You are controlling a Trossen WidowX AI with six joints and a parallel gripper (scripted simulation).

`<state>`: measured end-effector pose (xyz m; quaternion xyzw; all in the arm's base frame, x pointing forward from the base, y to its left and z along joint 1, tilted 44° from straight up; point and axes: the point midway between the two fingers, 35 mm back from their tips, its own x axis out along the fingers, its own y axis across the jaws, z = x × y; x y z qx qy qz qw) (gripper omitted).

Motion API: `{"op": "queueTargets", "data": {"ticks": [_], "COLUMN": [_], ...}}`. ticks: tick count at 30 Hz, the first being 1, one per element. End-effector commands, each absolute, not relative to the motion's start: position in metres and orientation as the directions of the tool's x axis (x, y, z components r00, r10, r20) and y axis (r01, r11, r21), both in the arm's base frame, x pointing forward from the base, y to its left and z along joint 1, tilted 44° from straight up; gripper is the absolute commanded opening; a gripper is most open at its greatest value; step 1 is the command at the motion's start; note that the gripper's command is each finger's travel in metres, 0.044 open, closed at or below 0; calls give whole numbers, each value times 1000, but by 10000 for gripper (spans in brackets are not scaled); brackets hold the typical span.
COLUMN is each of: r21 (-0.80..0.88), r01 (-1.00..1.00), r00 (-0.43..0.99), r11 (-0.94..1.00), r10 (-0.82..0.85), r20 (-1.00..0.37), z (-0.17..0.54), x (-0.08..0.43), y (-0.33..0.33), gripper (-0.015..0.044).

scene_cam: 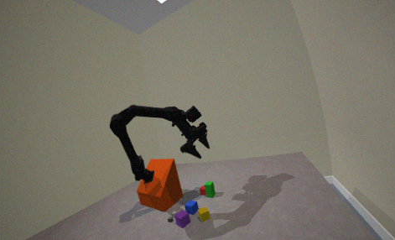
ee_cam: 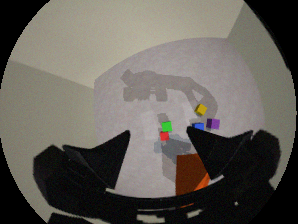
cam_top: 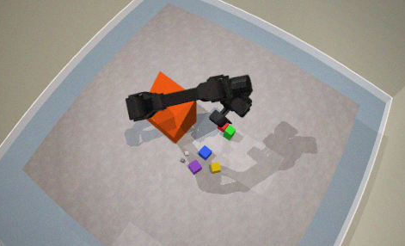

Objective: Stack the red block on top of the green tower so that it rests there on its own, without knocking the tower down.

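The black arm [scene_cam: 127, 126] rose from its orange base [scene_cam: 160, 190] and bent over toward the cluster of blocks, with the gripper [scene_cam: 195, 145] hanging high above the floor, its fingers spread wide and nothing between them. In the wrist view the two dark fingertips pointed down at the floor with a broad gap between them.

The red block [cam_top: 221, 126] sat on the grey floor [scene_cam: 278, 210], touching the green tower [cam_top: 229, 132] on one side. In the exterior view the red block [scene_cam: 202, 190] showed only as a small part beside the green tower [scene_cam: 210, 189], which stood upright and taller than it. In the top view the gripper [cam_top: 222, 115] partly overlapped the red block. The wrist view showed the red block [ee_cam: 164, 136] directly below the green tower [ee_cam: 166, 125] in the picture, both lying in the gap between the fingers.

Nearer the exterior camera lay a blue cube [scene_cam: 191, 206], a yellow cube [scene_cam: 204, 213] and a purple cube [scene_cam: 182, 218], close together but apart from the red and green pair. Two tiny pieces, one grey and one white, lay just beside the purple cube [cam_top: 194, 166].

No writing, brand or label could be read on any block, on the arm or on the base.
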<state>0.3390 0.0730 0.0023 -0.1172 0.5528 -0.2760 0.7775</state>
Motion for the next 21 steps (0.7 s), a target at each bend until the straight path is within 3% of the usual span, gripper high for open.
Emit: {"op": "queueTargets", "data": {"ticks": [1, 11, 21], "r21": [-559, -688, -689], "r01": [275, 188, 186], "r00": [102, -189, -194], "r11": [782, 701, 700], "r10": [-602, -661, -662], "r20": [-792, -726, -724], "z": [-32, -93, -104], "x": [321, 272, 271], "y": [54, 13, 6], "gripper": [440, 440, 440]}}
